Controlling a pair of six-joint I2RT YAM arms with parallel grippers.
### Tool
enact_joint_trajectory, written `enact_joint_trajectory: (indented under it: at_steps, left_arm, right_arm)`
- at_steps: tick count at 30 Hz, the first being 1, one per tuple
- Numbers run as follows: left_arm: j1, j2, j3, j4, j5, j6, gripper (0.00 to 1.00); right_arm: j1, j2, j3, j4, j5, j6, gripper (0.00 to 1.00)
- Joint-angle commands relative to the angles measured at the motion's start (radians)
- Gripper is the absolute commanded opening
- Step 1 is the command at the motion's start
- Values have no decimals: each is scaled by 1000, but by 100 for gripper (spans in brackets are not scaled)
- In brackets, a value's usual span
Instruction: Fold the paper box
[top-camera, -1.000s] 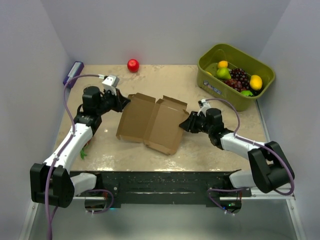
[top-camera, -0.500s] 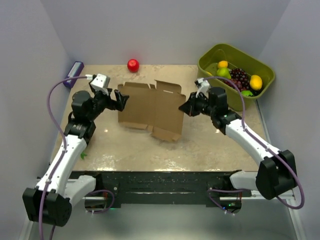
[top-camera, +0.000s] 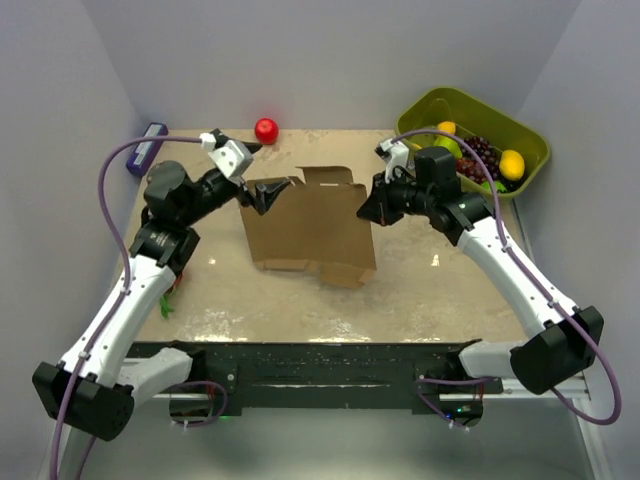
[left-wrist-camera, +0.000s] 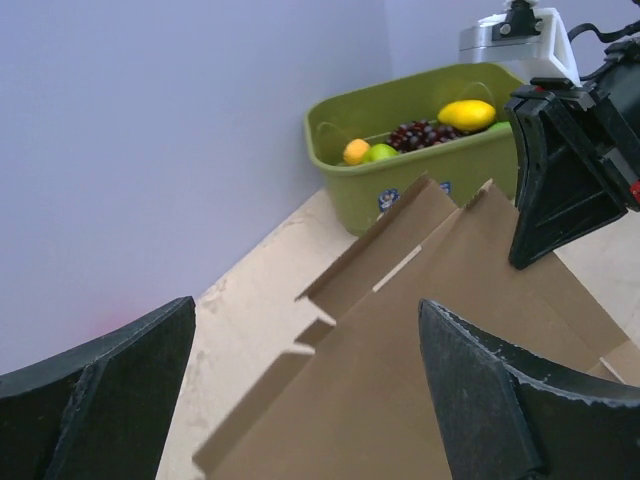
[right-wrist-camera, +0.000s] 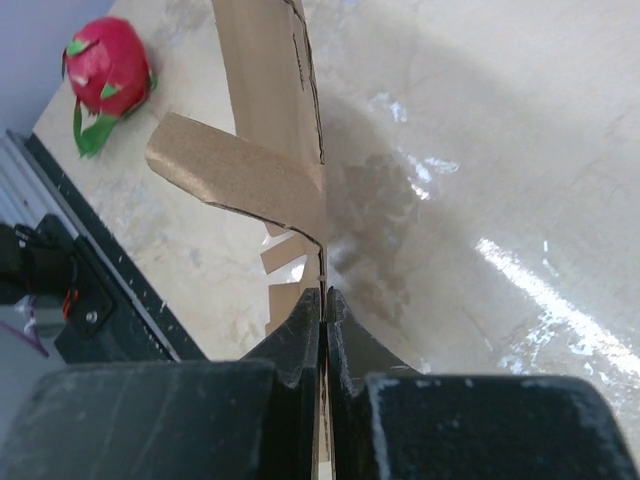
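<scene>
Fingers of left gripper (top-camera: 268, 196): spread wide, framing the left flaps of the paper box (top-camera: 310, 225) without closing on them; contact not discernible. Fingers of right gripper (top-camera: 368, 208): pressed together on the sheet's right edge. Against a second ago: left jaws, then shut at the left edge, now released; right jaws, then part open, now clamped; sheet, then held up skewed over mid-table, now squared to the table edges, shifted toward the far side and higher off the surface; both arms raised higher. Surface: table (top-camera: 420, 290), beige, marbled, glossy, with light reflections. Room: plain pale lavender walls on three sides. Far right corner: olive-green bin (left-wrist-camera: 490, 160) with a lemon (left-wrist-camera: 465, 115), dark grapes (left-wrist-camera: 425, 132) and other fruit. Far edge: red ball-shaped fruit (top-camera: 266, 130). Far left: small purple item (top-camera: 148, 148), kind not readable. Left wrist view: black pads (left-wrist-camera: 100, 390) wide apart at the lower corners, brown notched flaps between and beyond them, right gripper's dark tip on the far edge. Right wrist view: black fingertips (right-wrist-camera: 300, 335) closed tight on the thin cardboard edge, sheet seen edge-on, one flap curling left; pink-red fruit (right-wrist-camera: 108, 75) with green tips on the table beyond.
</scene>
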Motion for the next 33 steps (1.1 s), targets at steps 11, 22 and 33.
enact_joint_trajectory:
  at_steps: [11,22,33]
  left_arm:
    - [-151,248,199,-177,100,191,96]
    - [-165,344,219,-203,135,197,88]
    - [-168,375,196,-180,126,188,28]
  right_arm:
    - [55,49,120,-180,-77,-117,0]
    - [64,38,125,-194,-119,-137,0]
    - [68,32,123,-197,-93,-171,0]
